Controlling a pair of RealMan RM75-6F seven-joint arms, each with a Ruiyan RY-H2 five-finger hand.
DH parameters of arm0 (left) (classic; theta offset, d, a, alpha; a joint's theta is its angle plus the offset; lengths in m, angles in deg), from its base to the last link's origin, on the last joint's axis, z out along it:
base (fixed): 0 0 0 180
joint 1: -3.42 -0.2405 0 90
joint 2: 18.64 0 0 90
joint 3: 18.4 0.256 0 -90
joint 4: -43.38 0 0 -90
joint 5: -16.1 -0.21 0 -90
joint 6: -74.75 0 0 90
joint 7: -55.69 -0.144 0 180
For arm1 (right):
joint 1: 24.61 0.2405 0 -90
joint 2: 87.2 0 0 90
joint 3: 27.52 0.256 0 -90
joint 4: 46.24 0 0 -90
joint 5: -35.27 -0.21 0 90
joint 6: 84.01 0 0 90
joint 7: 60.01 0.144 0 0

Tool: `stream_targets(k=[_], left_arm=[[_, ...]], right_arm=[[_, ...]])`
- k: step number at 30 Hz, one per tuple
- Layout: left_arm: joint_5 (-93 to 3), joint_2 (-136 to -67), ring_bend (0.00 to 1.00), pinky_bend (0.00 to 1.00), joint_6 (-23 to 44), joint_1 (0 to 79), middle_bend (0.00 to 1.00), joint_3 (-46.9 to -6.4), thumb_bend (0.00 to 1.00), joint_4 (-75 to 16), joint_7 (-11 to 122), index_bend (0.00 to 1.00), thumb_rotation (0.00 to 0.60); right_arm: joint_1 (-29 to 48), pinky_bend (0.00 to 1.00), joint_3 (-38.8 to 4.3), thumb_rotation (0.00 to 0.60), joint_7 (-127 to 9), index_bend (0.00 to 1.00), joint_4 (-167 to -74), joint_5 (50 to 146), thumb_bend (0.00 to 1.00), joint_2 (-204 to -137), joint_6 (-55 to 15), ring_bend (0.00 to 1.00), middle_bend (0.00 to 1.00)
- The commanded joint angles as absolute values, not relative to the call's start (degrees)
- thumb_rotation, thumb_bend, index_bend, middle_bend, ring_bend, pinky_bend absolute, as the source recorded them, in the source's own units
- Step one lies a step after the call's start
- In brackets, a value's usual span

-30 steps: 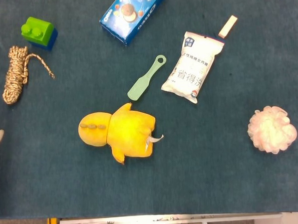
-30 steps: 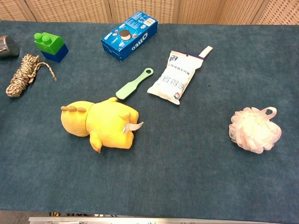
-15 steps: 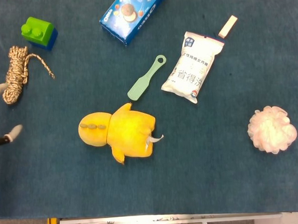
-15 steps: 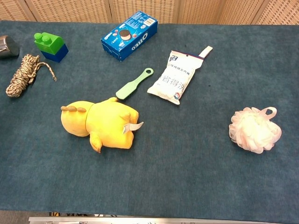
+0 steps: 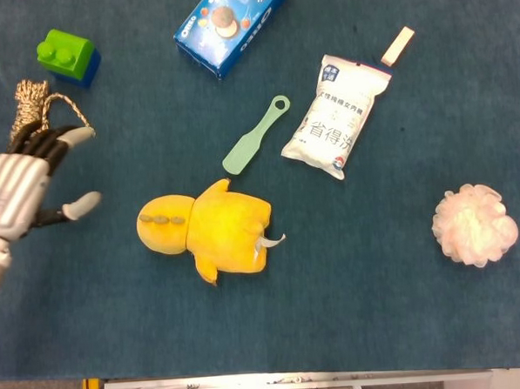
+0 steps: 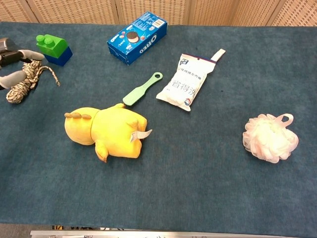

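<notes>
Left robot hand [image 5: 20, 190] enters at the left edge of the head view, fingers spread and slightly curled, thumb held apart below them; it holds nothing. Its fingertips [image 5: 75, 134] lie over the lower end of the coiled rope [image 5: 30, 98], so that part of the coil is hidden in the head view. In the chest view the same hand shows only as fingertips at the upper left edge, right beside the rope [image 6: 22, 83]; whether they touch it cannot be told. The palm appears to face down toward the bench [image 5: 379, 310], with the wrist running off the lower left of the frame. The right robot hand appears in neither view.

Objects lie flat and well apart on the bench, each reachable from above. The green and blue block [image 5: 66, 55] sits just above the rope. The yellow plush toy [image 5: 208, 230] lies at centre, with the green spatula [image 5: 255, 135], the white pouch [image 5: 336, 114] and the blue biscuit box [image 5: 232, 22] above it. The pink bath puff [image 5: 474, 225] rests at the right.
</notes>
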State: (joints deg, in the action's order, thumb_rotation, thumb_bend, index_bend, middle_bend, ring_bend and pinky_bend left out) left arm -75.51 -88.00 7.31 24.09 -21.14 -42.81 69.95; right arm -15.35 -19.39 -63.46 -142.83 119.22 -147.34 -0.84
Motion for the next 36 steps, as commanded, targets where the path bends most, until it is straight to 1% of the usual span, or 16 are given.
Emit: stream_targets(k=[1,3,6,12,19,24,29,36], left_arm=[[-77.8,-90.6,0.11,0.05,8.0,26.1,0.1,-20.4,0.05,-40.4,73.0,0.09,0.0],[-79.0,-92.0,0.08,0.04,8.7,27.3,0.08,-19.8,0.05,-39.0,74.8,0.07,0.0],[-80.3,-93.7,0.07,0.03,10.0,28.9,0.05,-18.9,0.05,-36.9,75.8,0.04,0.0],[-81.0,-96.1,0.06,0.02,11.9,30.6,0.04,-17.3,0.05,-34.5,75.7,0.04,0.0],[-80.3,-98.4,0.06,0.02,12.6,31.1,0.04,-15.9,0.05,-33.1,75.1,0.03,0.0],[-80.0,-99.5,0.06,0.02,13.1,31.3,0.04,-15.0,0.05,-33.9,73.4,0.03,0.0],[-79.1,-100.5,0.06,0.02,12.7,31.4,0.04,-15.4,0.05,-36.3,70.8,0.03,0.0],[-78.1,-103.2,0.06,0.02,13.9,32.2,0.04,-15.4,0.05,-36.0,67.7,0.03,0.0]], right_arm=[[-15.5,0.12,-19.4,0.6,-63.5,0.19,-143.0,119.2,0.0,-147.2,-0.7,0.1,0.2],[-15.6,0.12,-19.5,0.6,-63.5,0.19,-143.1,119.1,0.0,-147.1,-0.6,0.1,0.2],[-15.8,0.12,-19.6,0.6,-63.4,0.19,-143.1,119.1,0.0,-147.0,-0.4,0.1,0.2],[-16.3,0.12,-19.9,0.6,-62.9,0.19,-142.9,118.8,0.0,-147.0,0.1,0.1,0.2],[-16.8,0.12,-20.2,0.6,-62.2,0.19,-142.4,118.5,0.0,-147.1,0.2,0.1,0.2],[-17.0,0.12,-20.2,0.6,-62.0,0.19,-142.2,118.5,0.0,-147.0,0.5,0.1,0.2],[-17.3,0.12,-20.4,0.6,-61.8,0.19,-142.0,118.5,0.0,-147.0,0.7,0.1,0.2],[-17.9,0.12,-20.6,0.6,-61.4,0.19,-141.8,118.3,0.0,-146.8,1.1,0.1,0.2]])
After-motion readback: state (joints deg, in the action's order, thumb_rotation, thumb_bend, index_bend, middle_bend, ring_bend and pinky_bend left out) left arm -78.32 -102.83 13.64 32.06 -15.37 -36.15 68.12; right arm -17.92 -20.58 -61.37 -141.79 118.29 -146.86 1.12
